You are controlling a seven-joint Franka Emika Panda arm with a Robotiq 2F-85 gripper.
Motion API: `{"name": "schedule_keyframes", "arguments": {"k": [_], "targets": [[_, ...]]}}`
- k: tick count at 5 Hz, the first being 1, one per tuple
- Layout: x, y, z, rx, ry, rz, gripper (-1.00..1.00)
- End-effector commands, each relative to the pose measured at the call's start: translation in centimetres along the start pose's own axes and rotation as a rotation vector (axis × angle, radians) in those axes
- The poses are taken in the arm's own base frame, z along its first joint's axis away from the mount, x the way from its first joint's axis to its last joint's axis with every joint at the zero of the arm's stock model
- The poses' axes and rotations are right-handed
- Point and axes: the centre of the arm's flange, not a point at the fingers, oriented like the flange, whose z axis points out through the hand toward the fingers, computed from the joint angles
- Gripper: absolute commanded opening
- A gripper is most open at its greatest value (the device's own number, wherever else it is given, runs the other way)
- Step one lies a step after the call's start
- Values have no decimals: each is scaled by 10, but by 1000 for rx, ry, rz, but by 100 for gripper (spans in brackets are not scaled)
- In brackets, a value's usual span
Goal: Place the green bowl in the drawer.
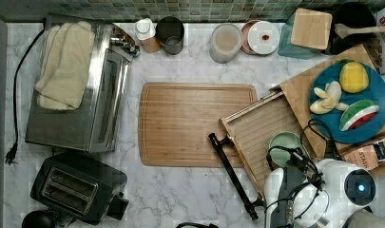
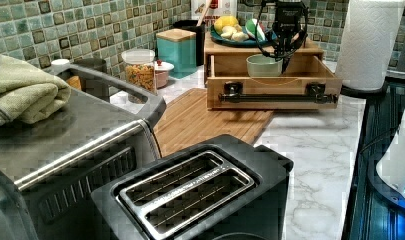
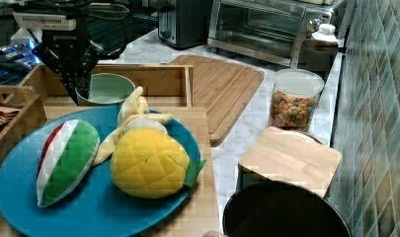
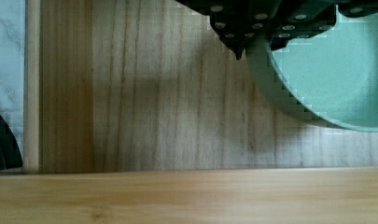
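Green bowl (image 1: 285, 141) is held up above the drawer's floor, at the lower right of the top view, close to the drawer's inner end beside the wooden box the drawer slides from. Upright, inside plain and bare. In the left view the bowl (image 2: 263, 65) shows above the drawer front, at upper centre-right of the frame.

End effector (image 3: 81, 91) is at the bowl's rim: in the wrist view one dark fingertip (image 4: 237, 46) lies against the outer wall of the bowl (image 4: 336, 74), the other finger inside the rim. It is clenched on the bowl's rim. In the right view the bowl (image 3: 108, 89) is just beside the black fingers, at upper left of the frame.

Drawer is pulled open, its long black bar handle (image 1: 233, 175) angled toward the bottom of the top view. Ribbed floor visible.

Cutting board (image 1: 195, 123) lies on the marble worktop (image 1: 180, 194) at centre of the top view, just beside the drawer. Blue plate (image 1: 382, 90) with plush fruit rests on the box top, right edge of the top view. Toaster (image 1: 78, 187) at lower left; toaster oven (image 1: 100, 109) at left.
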Motion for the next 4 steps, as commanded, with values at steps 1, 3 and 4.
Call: {"name": "schedule_keyframes", "arguments": {"k": [1, 3, 4], "targets": [[-8, 4, 28, 19, -25, -71, -100], [0, 3, 41, 14, -41, -96, -100], [-5, 4, 34, -3, -30, -89, 100]]}}
